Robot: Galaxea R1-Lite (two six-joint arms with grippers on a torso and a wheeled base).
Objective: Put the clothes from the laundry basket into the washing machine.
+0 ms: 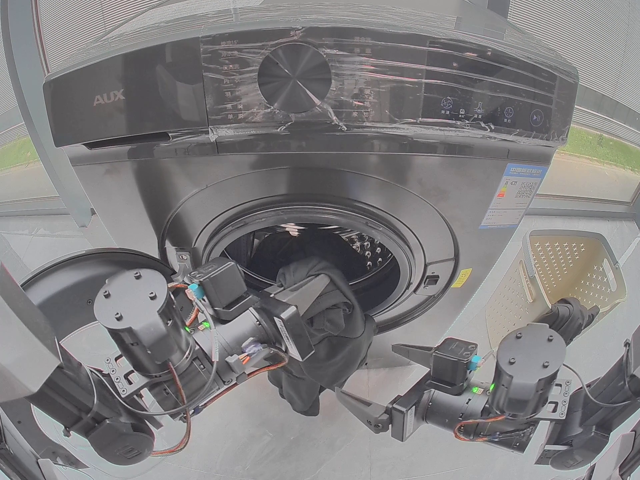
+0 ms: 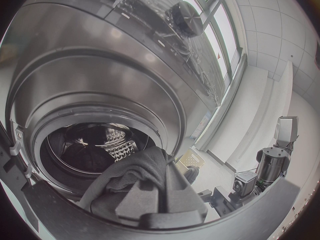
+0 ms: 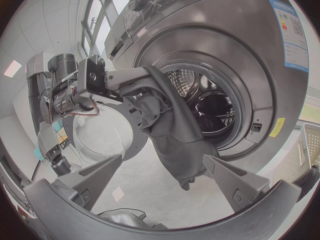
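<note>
Your left gripper (image 1: 323,284) is clenched on the dark garment (image 1: 340,348) right at the drum mouth (image 1: 377,261), cloth dangling down past its lower rim, drum dead ahead; your right gripper (image 1: 367,371) is spread empty, farther out.

Read the washer's (image 2: 100,67) front as a clock around its open port (image 2: 96,144). The dial (image 2: 186,17) sits at 12 on the panel, which is taped over with clear film. A hinge (image 2: 16,147) is at 9 on the door ring, and a label (image 2: 201,125) is out around 2. Inside the drum, a dark heap (image 2: 83,157) lies low at 6, below the perforated wall. Just outside the port, the left gripper (image 2: 164,170) is clamped on a dark garment (image 2: 133,167), which drapes over its fingers and overlaps the port's rim. Off toward 4 on the floor stands a cream basket (image 2: 190,157) with a dark lump (image 2: 192,174) at it. The right arm (image 2: 270,164) is nearby.
</note>
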